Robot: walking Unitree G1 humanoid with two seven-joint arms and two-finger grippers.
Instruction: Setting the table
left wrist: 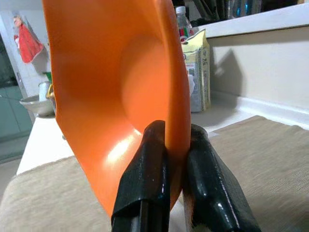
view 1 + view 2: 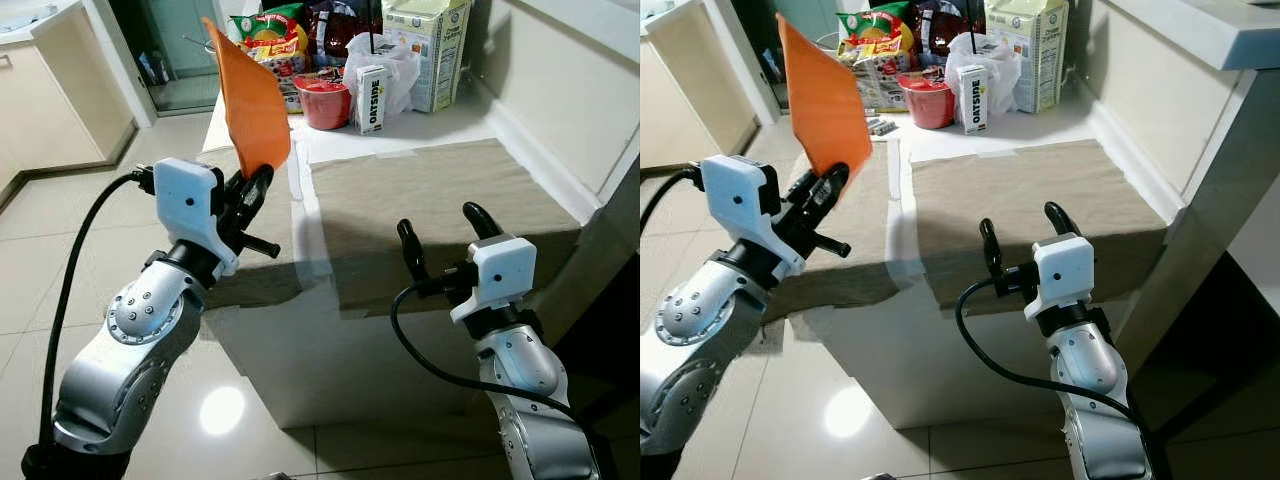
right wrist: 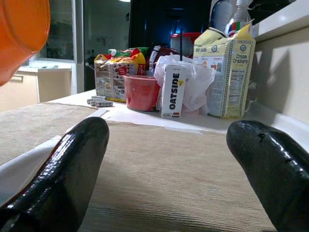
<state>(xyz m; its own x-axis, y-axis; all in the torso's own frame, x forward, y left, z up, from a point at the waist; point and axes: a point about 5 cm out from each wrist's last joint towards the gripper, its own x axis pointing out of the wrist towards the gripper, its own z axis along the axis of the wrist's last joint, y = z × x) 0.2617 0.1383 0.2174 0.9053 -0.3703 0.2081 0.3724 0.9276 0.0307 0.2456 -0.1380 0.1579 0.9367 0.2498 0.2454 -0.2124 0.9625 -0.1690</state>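
The right gripper point(image 2: 441, 226) is closest to us. It hangs at the near edge of the white table point(image 2: 300, 370). Its two black fingers point(image 3: 63, 169) are spread wide apart and hold nothing. They point over the beige placemat point(image 2: 440, 215) on the right side of the table.

The left gripper point(image 2: 252, 192) is a bit further in, up over the near left part of the table. Its fingers are squeezed tight on the rim of an orange plate point(image 2: 252, 105). The plate stands up on its edge in the air and does not touch the table. Under it lies a second beige placemat point(image 2: 845, 240), just beside the first one, with a strip of white table between them.

Further back stands a small OATSIDE carton point(image 2: 371, 98). A red bowl point(image 2: 323, 103) sits just beside it, and a white plastic bag point(image 2: 395, 65) is right behind it. A big cream crackers box point(image 2: 430, 50) stands by the wall point(image 2: 560, 70). At the very back are yellow and green snack bags point(image 2: 268, 30).
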